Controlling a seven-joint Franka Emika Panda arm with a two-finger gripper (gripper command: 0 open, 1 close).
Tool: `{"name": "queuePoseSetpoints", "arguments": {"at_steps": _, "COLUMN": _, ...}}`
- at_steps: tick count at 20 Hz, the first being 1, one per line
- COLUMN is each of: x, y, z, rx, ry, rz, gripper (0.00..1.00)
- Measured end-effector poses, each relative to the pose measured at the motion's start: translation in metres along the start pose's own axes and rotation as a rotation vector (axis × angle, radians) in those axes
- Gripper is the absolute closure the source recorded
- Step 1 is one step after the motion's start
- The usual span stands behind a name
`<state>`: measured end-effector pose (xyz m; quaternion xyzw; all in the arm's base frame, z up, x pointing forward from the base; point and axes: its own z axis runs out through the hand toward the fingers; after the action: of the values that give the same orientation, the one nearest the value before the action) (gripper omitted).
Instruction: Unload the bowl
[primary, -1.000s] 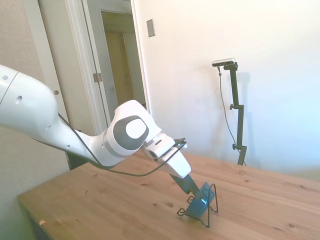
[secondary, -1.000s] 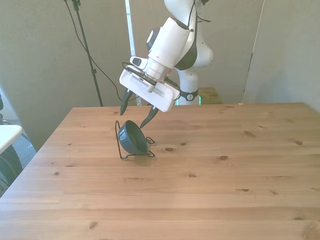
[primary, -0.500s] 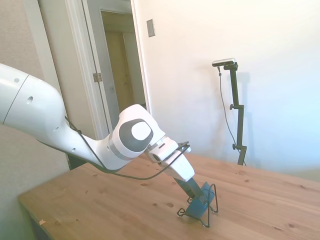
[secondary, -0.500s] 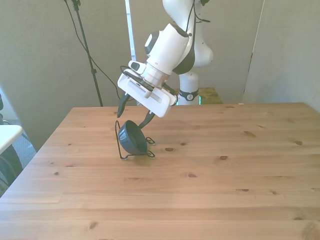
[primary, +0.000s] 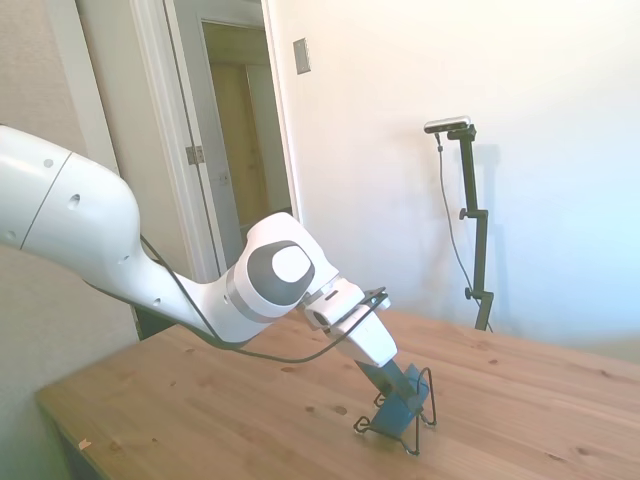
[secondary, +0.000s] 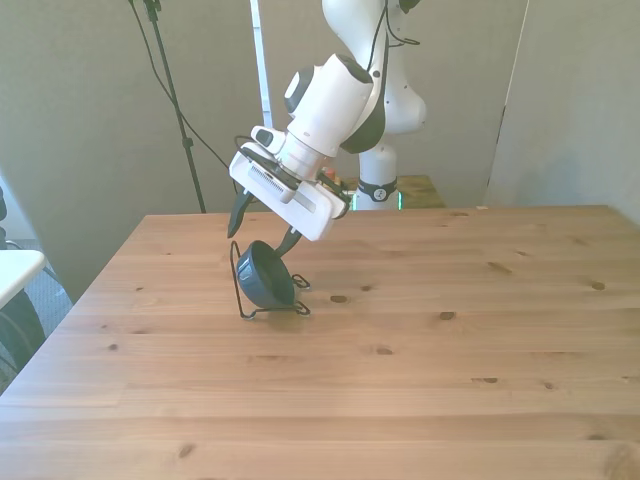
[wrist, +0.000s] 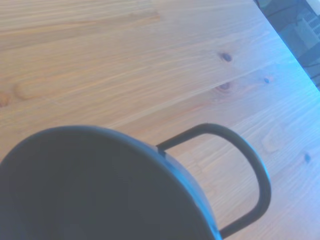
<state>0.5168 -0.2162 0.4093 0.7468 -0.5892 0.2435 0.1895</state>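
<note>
One bowl (secondary: 266, 276) sits tilted on its side in the wire rack (secondary: 243, 290), on the table (secondary: 420, 360) toward the front view's left; its dark inside fills much of the wrist view (wrist: 95, 190). Gripper (secondary: 262, 232) is angled down just above the bowl, fingers spread either side of its upper rim; contact cannot be confirmed.

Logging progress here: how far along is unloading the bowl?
Early stage. Done: the gripper has reached the bowl, open fingers straddling its upper rim. In hand: no closed grasp yet. Left: gripping, lifting the bowl out of the wire rack, where it sits on edge, and setting it on the table.
</note>
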Motion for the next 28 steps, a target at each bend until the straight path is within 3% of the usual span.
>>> {"name": "queuePoseSetpoints", "arguments": {"at_steps": 28, "x": -0.0026, "y": -0.0024, "z": -0.0019, "rx": -0.01, "ry": 0.001, "rz": -0.007, "gripper": 1.0}}
